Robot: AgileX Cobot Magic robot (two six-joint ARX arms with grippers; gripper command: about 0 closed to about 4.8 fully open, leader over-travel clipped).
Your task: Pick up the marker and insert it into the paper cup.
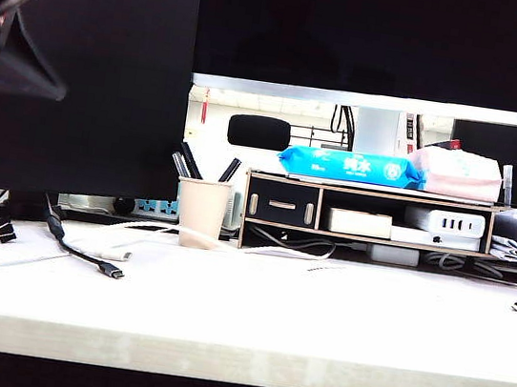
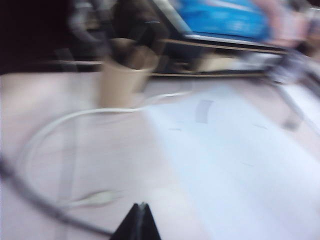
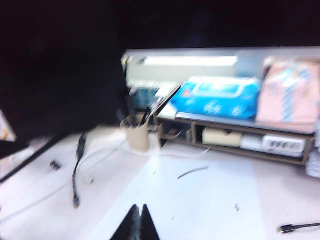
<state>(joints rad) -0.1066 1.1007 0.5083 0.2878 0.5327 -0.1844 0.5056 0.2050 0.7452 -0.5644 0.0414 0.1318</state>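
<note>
The beige paper cup [image 1: 202,213] stands on the white table, just left of the wooden shelf, and shows blurred in both wrist views [image 2: 119,85] [image 3: 138,135]. Dark pens stick out of it. The one leaning right [image 1: 231,169] looks like the marker [image 3: 160,104], but its print is too blurred to read. My left gripper [image 2: 142,205] hovers over the table in front of the cup, shut with nothing in it. My right gripper [image 3: 137,206] is farther back and higher, also shut with nothing in it. Only the left gripper's fingertips show in the exterior view.
A wooden desk shelf [image 1: 371,214] carries a blue wipes pack [image 1: 351,165] and a pink pack [image 1: 456,173]. A white cable [image 2: 55,125] loops by the cup. A black USB cable [image 1: 86,256] and binder clip [image 1: 1,231] lie left. A black arm part [image 1: 9,14] hangs top left.
</note>
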